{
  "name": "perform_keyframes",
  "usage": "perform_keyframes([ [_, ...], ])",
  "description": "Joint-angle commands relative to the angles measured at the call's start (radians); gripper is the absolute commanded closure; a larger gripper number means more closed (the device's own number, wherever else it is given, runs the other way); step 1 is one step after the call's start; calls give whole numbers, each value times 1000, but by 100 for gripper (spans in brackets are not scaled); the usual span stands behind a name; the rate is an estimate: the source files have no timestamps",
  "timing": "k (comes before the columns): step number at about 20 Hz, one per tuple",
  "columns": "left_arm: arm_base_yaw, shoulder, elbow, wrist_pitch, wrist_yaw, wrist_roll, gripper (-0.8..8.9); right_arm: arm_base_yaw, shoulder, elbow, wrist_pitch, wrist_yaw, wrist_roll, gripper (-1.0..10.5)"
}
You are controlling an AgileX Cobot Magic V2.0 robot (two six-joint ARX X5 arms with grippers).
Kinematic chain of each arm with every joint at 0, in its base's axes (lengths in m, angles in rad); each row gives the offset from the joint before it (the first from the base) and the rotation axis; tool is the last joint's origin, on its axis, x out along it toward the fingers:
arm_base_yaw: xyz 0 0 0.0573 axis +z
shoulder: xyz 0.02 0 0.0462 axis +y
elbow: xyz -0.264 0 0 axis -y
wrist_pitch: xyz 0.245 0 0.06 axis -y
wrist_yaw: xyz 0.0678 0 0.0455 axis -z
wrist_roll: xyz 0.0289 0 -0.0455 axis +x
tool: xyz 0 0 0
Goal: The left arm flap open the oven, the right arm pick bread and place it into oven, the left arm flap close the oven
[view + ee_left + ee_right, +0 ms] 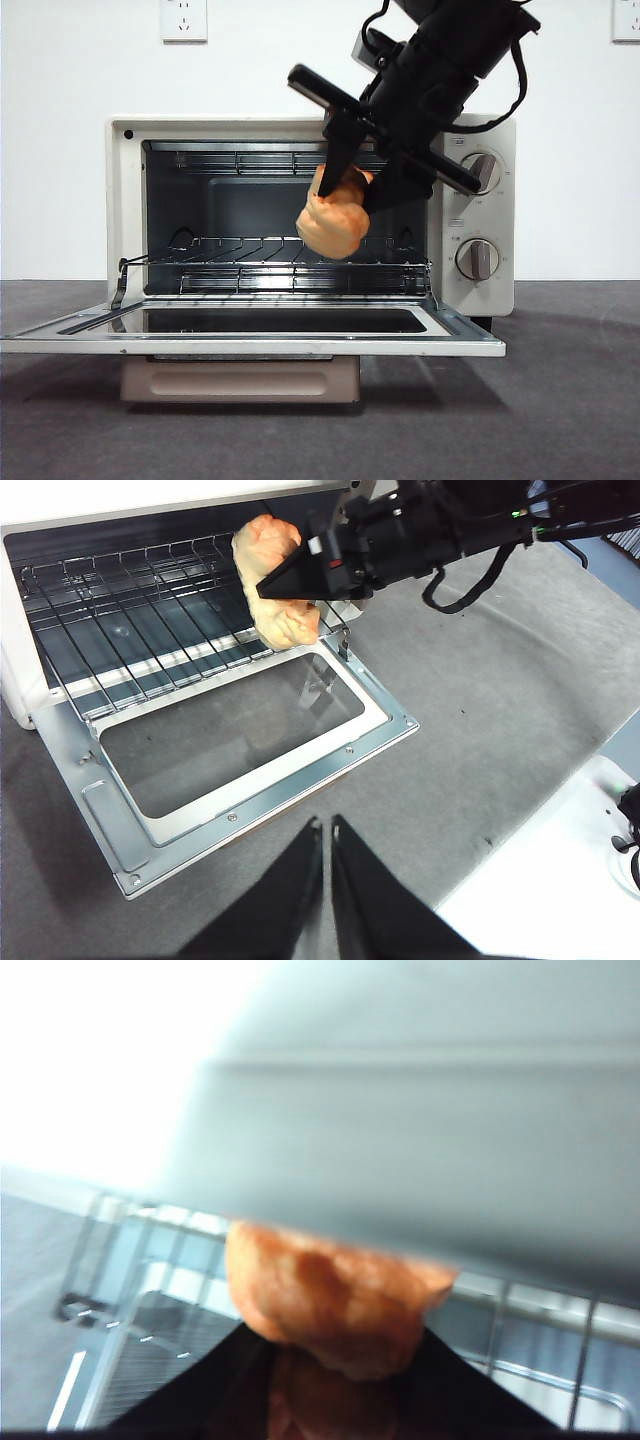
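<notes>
The cream-white oven (480, 215) stands with its door (250, 335) flapped down flat, and the wire rack (280, 265) inside shows. My right arm (440, 60) reaches down from the upper right, its gripper (355, 195) shut on the orange-tan bread (333, 222). The bread (268, 580) hangs just above the rack (120, 610), at the oven's mouth on its right side. In the right wrist view the bread (330, 1295) sits between the black jaws, with the rack (520, 1350) behind it. My left gripper (327, 830) is shut with nothing in it, held back over the table in front of the open door (230, 750).
Two round knobs (480, 172) sit on the oven's right panel. The lowered door juts toward the table's front. A white surface (560, 880) borders the grey table mat (500, 700) near the left gripper. Wall sockets (183, 18) are behind.
</notes>
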Motion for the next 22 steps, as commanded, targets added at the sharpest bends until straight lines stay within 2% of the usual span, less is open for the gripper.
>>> perform_keyframes([
  [1,-6,3,19,11,-4,-1,797,6,32,23,27,23,13,821],
  [3,-5,4,19,12,-5,6,797,6,33,23,27,65,13,820],
  [6,-5,4,19,15,-5,8,797,6,33,23,26,84,13,797],
  [10,-5,4,19,18,-7,14,797,8,33,23,27,81,13,566],
  [12,-5,4,19,18,-7,14,797,8,32,23,25,74,13,500],
  [17,-5,4,19,18,-11,13,797,9,5,24,-15,28,12,488],
  [19,-5,8,19,16,-49,0,797,18,-41,24,-77,28,-6,488],
  [22,10,49,19,14,-67,-73,799,36,-166,24,-251,32,-71,488],
])
